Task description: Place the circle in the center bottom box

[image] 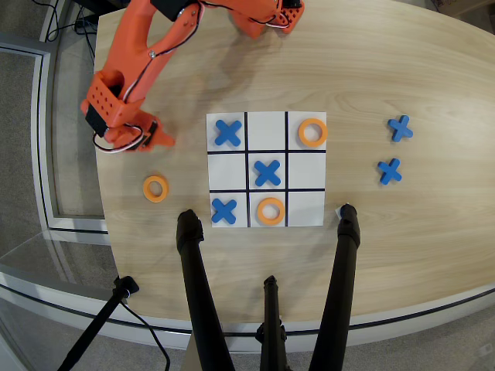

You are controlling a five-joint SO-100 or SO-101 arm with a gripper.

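In the overhead view the 3x3 board (pixel 305 171) lies mid-table. One orange ring (pixel 155 188) lies loose on the table left of the board. Two more rings sit on the board, one in the upper right cell (pixel 312 132) and one in the middle cell of the lower row (pixel 271 211). The center cell of the row toward the robot's base (pixel 267 130) is white and holds nothing. My orange gripper (pixel 158 139) hangs left of the board, above the loose ring in the picture and apart from it. Its fingers blend together, so I cannot tell whether it is open, but it holds no ring.
Blue X pieces sit in the upper left (pixel 227 132), center (pixel 267 172) and lower left (pixel 223 210) cells. Two spare X pieces (pixel 399 127) (pixel 389 171) lie right of the board. Black tripod legs (pixel 193 294) (pixel 340 278) cross the table's near edge.
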